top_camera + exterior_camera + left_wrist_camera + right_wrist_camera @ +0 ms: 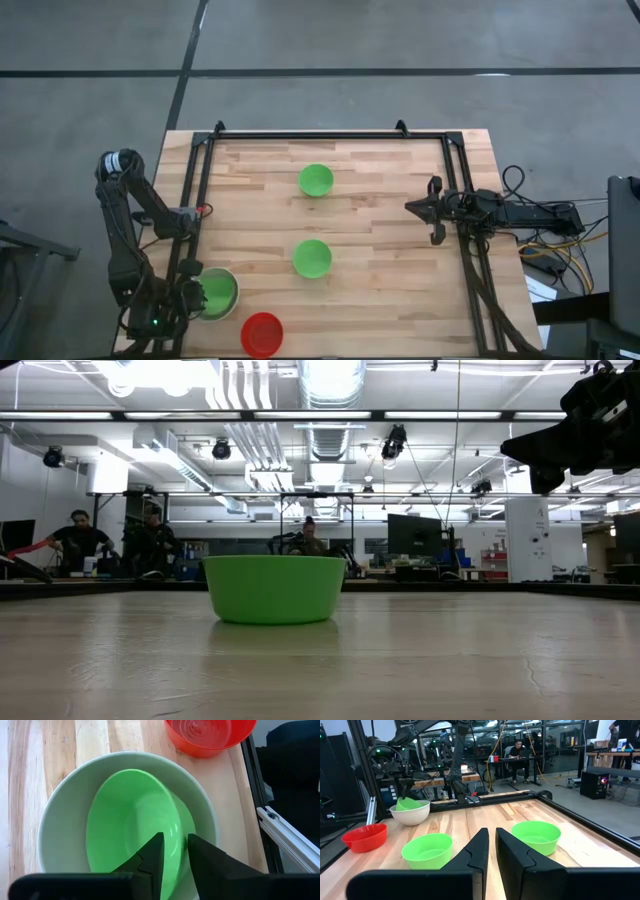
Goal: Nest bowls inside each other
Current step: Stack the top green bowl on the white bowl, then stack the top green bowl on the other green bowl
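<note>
- The bowls look like thin, light, stiff plastic with smooth, likely slippery walls; the sensible hold is a pinch on the rim, one finger inside and one outside.
- One green bowl (132,827) lies tilted inside the pale grey-white bowl (60,810) at the table's (390,300) near-left corner, not yet seated flat.
- The left tool (174,851) grips that green bowl's rim, one finger inside and one outside.
- The red bowl (262,333) sits just beside the white one; two more green bowls, the middle bowl (312,257) and the far bowl (316,180), stand well apart in open table.
- The black frame rail (280,827) runs close by the stack, so a swing there could snag.
- The right tool (430,210) waits at the right edge, fingers narrow, empty.
</note>
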